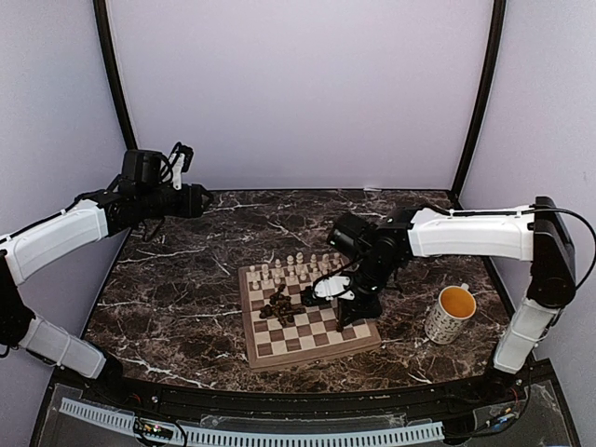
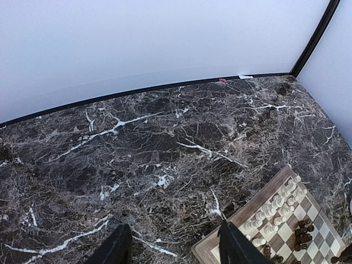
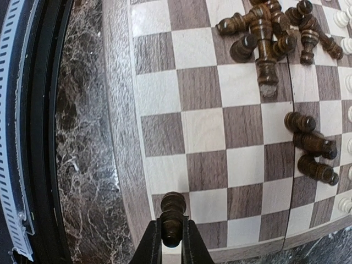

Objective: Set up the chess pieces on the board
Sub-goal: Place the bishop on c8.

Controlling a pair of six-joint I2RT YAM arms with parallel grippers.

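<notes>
The board (image 1: 300, 341) lies mid-table, seen close up in the right wrist view (image 3: 209, 129). Cream chess pieces (image 1: 293, 268) stand in rows along its far side. Dark pieces lie in a heap (image 3: 269, 27), with three more toppled beside it (image 3: 311, 146). My right gripper (image 3: 172, 234) is shut on one dark piece (image 3: 172, 212), held over the squares at the board's near right corner (image 1: 358, 312). My left gripper (image 2: 176, 250) hangs open and holds nothing, high over the far left of the table (image 1: 205, 197), and the board's corner (image 2: 242, 231) shows beside its right finger.
A speckled mug (image 1: 451, 314) with a yellow inside stands right of the board. The black rail and white ribbed strip (image 3: 14, 137) run along the table's near edge beside the board. Dark marble table (image 2: 165, 143) reaches to the back wall.
</notes>
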